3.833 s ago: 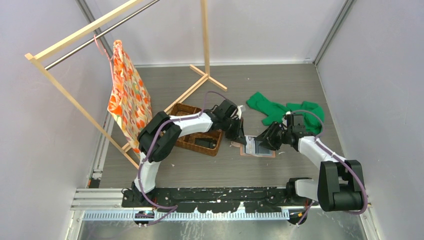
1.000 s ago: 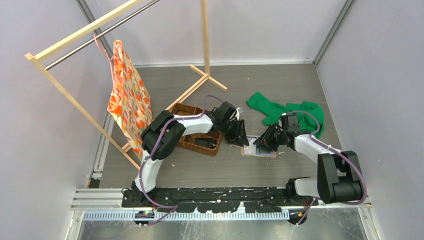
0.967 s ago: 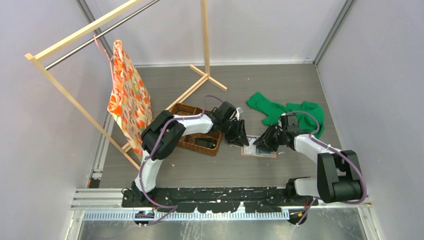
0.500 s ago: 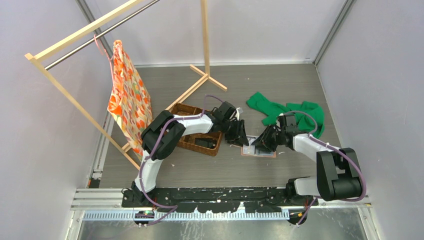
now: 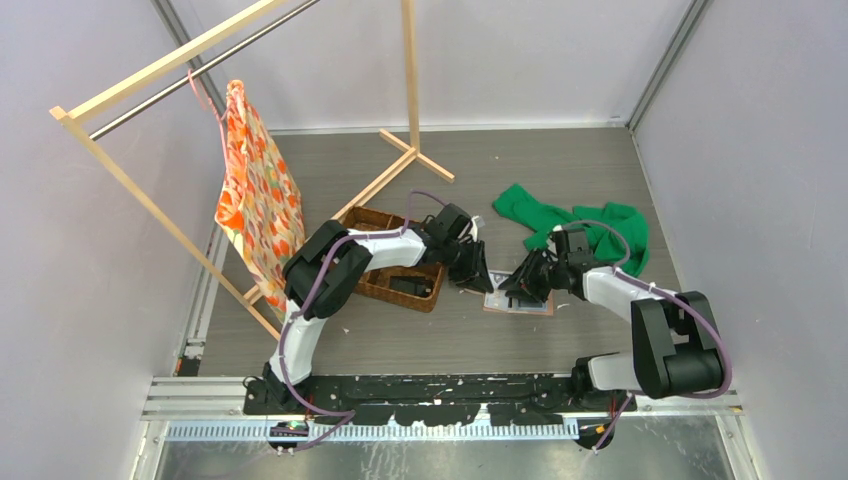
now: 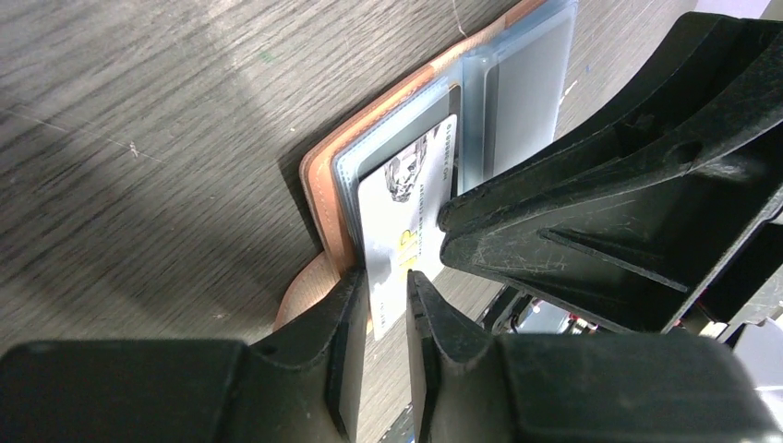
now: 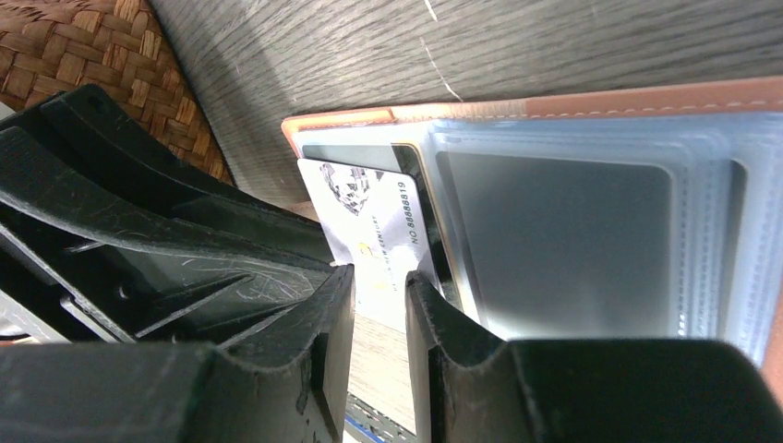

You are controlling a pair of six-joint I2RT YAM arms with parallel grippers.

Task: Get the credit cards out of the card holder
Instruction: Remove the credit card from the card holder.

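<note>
The salmon-pink card holder [image 5: 532, 305] lies open on the table between my two grippers, its clear sleeves facing up. A white card [image 6: 406, 208] sticks partly out of its left end and also shows in the right wrist view [image 7: 369, 217]. My left gripper [image 5: 483, 282] points down at that end, and its fingers [image 6: 342, 305] stand a narrow gap apart with the card showing in the gap. My right gripper [image 5: 516, 287] is right beside it over the holder [image 7: 646, 97], its fingers [image 7: 429, 305] also narrowly apart above the card. Neither gripper visibly clamps the card.
A brown woven basket [image 5: 372, 217] stands just left of the holder, under my left arm, and shows in the right wrist view [image 7: 83, 46]. A green cloth [image 5: 560, 215] lies behind the right arm. A wooden rack [image 5: 410, 80] with an orange patterned cloth [image 5: 255, 190] stands at the back left.
My right gripper has moved left over the holder, close up against my left gripper. The left gripper has barely moved.
</note>
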